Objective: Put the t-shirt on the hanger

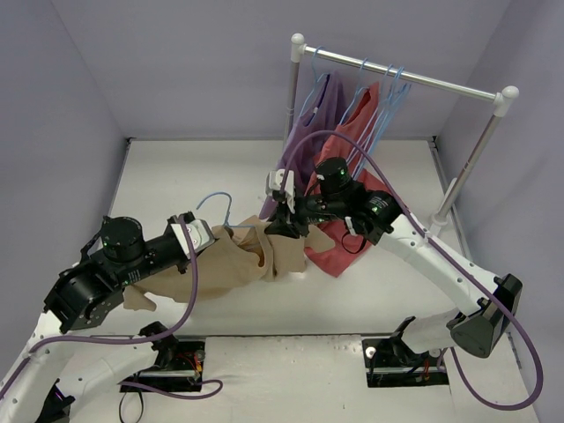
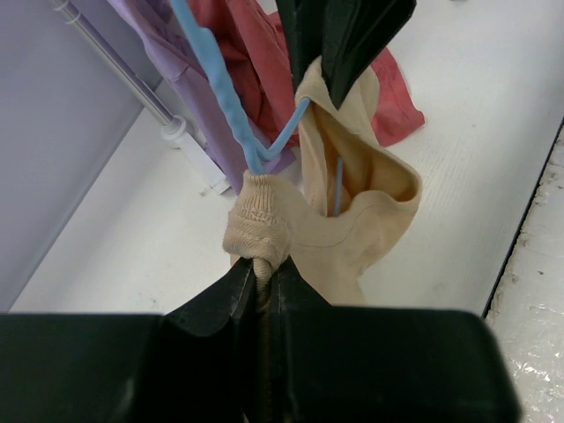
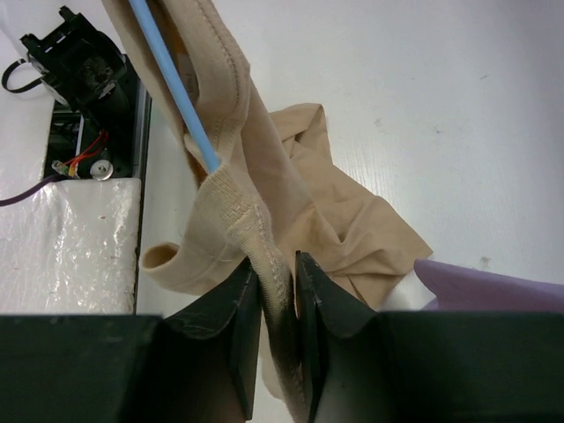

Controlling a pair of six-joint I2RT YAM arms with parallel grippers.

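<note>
Two grips on your t-shirt (image 1: 238, 260) collar: left gripper (image 2: 262, 269) clamped tight, right gripper (image 3: 278, 264) narrow on the fabric. It sags between them at mid-table (image 1: 397, 291), hanger (image 2: 214, 70) wire inside the neck.

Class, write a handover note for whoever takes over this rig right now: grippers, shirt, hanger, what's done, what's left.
Left gripper: shut on the t-shirt collar.
Right gripper: t-shirt fabric pinched between its fingers.
Hanger: hook end sticks out through the collar, one wire inside; t-shirt held up between the grippers.
Done: hanger partly threaded.
Left: spread t-shirt over both hanger shoulders.
</note>
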